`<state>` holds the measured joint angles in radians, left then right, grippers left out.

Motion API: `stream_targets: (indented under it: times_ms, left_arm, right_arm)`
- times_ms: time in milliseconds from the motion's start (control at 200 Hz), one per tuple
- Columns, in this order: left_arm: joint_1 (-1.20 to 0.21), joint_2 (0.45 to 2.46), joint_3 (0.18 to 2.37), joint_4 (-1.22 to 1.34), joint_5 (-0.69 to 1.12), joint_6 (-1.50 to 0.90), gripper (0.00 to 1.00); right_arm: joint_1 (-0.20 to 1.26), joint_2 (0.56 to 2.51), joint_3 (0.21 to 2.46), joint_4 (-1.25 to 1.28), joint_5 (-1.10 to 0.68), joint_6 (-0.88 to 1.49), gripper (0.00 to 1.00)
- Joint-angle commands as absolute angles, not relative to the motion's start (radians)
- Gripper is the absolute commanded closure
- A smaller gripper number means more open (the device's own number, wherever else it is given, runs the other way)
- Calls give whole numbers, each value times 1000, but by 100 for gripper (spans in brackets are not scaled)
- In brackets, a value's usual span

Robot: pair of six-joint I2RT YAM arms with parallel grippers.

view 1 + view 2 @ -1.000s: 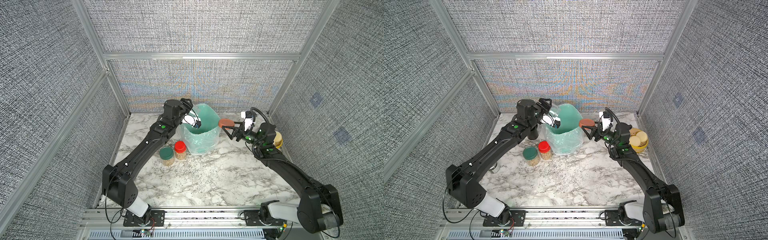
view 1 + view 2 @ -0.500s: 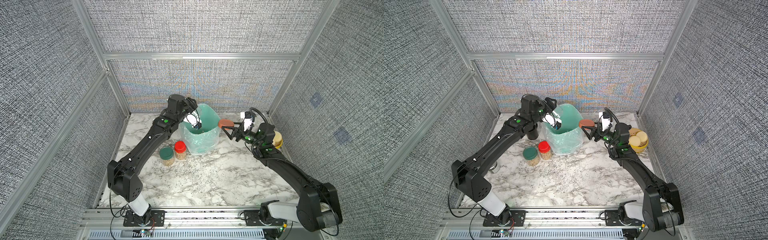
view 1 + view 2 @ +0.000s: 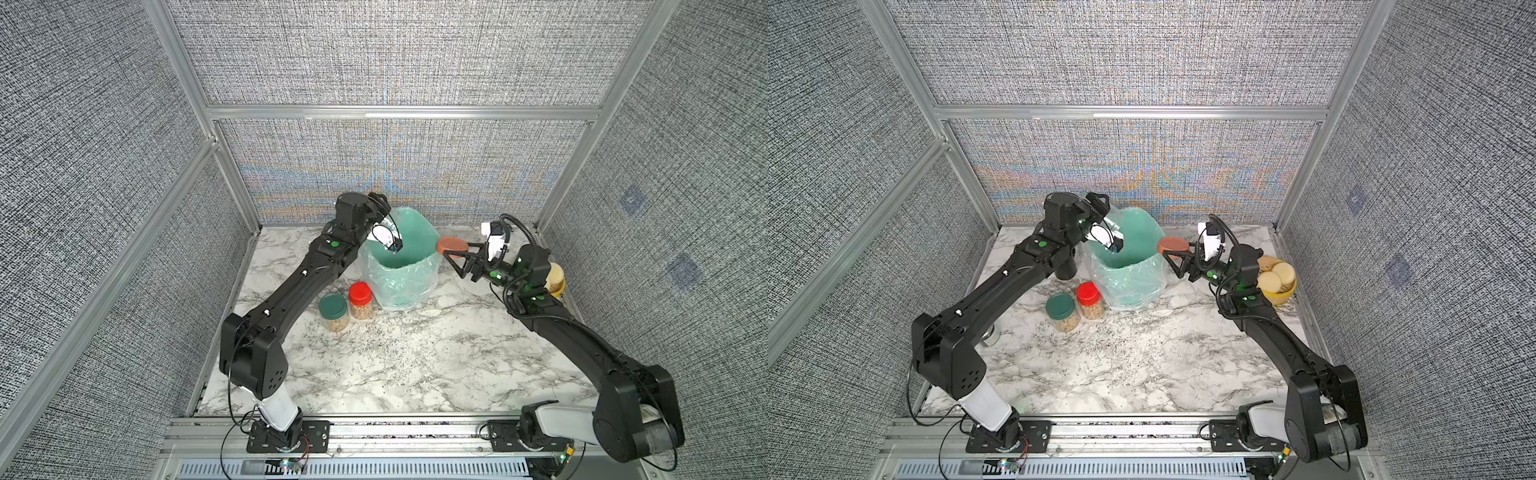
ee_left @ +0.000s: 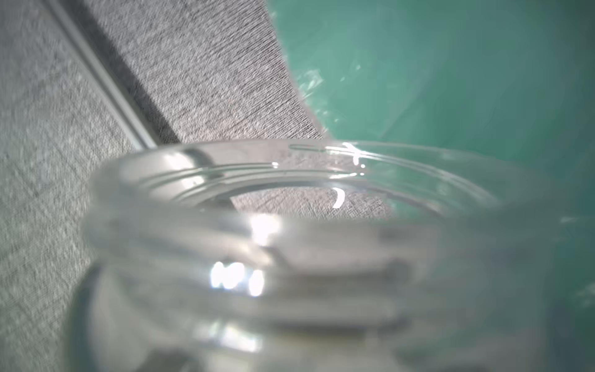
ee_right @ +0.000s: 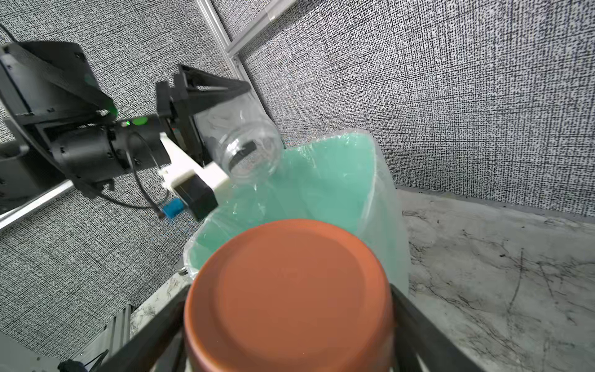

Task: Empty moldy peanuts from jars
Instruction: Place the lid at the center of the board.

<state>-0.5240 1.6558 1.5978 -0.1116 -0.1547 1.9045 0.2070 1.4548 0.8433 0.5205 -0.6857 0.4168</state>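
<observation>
While the left gripper [image 3: 384,220] clamped a tilted, seemingly empty jar [image 5: 248,148] over the green bin [image 3: 399,278], the right gripper [image 3: 452,255] pinched an orange lid [image 5: 289,290]; peanuts [image 3: 360,311] filled two capped jars [image 3: 333,309] beside it.

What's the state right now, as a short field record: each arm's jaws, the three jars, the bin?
left jaws: closed on open jar, tipped with its mouth toward bin
open jar contents: nothing visible inside
right jaws: closed on orange lid, held in the air next to the bin
red-lid jar: upright on table, lid on, peanuts inside
green-lid jar: upright beside it, lid on, peanuts inside
remaining: two jars not yet emptied
</observation>
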Motion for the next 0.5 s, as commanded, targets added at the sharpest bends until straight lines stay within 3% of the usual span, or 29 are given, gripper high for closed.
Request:
stream_targets:
  times_ms: [0, 120, 260, 390, 495]
  left_arm:
    - [-525, 1581, 1586, -73, -154, 1515, 100]
    - [-525, 1485, 1602, -150, -87, 1181, 100]
    - [-522, 1341, 1558, -258, 156, 883, 100]
    - [-519, 1240, 1461, -318, 380, 712, 100]
    - [-518, 1166, 1341, -274, 468, 587, 100]
  right_arm:
    - [209, 1452, 847, 559, -684, 417, 36]
    - [209, 1436, 841, 585, -680, 422, 36]
    - [218, 1402, 811, 709, -704, 452, 35]
    - [227, 1356, 758, 848, -733, 480, 36]
    - [227, 1324, 761, 819, -748, 453, 35]
